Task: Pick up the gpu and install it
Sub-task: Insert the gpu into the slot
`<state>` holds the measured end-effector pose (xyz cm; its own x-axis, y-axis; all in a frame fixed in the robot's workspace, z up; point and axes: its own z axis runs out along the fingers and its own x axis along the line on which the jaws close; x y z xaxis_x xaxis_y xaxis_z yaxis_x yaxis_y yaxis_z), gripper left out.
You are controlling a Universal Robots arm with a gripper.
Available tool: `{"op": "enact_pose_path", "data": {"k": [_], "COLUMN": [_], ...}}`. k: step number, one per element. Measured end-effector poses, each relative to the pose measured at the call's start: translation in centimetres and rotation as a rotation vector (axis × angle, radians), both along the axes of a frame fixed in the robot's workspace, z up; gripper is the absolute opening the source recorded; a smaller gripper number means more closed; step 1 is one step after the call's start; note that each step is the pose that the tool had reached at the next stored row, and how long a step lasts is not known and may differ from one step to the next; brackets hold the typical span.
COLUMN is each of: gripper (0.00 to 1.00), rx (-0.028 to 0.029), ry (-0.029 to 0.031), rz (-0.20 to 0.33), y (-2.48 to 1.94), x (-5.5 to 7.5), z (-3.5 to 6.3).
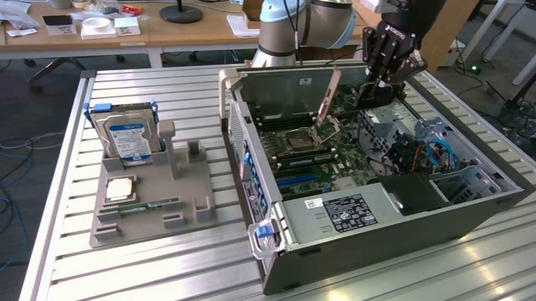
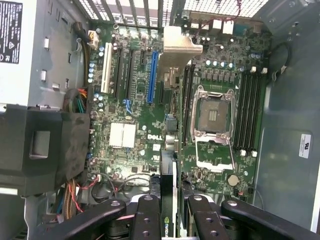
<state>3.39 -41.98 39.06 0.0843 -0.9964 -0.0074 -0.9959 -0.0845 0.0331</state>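
Over computer case (image 1: 377,232), gripper (image 1: 378,88) down, clasping gpu (image 2: 169,175)

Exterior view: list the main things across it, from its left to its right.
hard drive → CPU socket → gripper shut on the gpu → blue cables

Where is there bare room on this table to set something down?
The table is bare between the grey tray and its near edge, and beyond the hard drive. Inside the computer case, below the gripper holding the gpu, it is crowded with motherboard and cables.
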Motion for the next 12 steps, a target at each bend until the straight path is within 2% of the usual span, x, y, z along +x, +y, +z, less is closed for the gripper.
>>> {"op": "enact_pose_path", "data": {"k": [7,12], "gripper": [0.26,0.26], "rx": [-0.0021,-0.0016], "ry": [0.0000,-0.0001], "rz": [-0.036,-0.039], "y": [0.00,0.01], "x": [-0.33,-0.36], "z": [-0.20,-0.28]}}
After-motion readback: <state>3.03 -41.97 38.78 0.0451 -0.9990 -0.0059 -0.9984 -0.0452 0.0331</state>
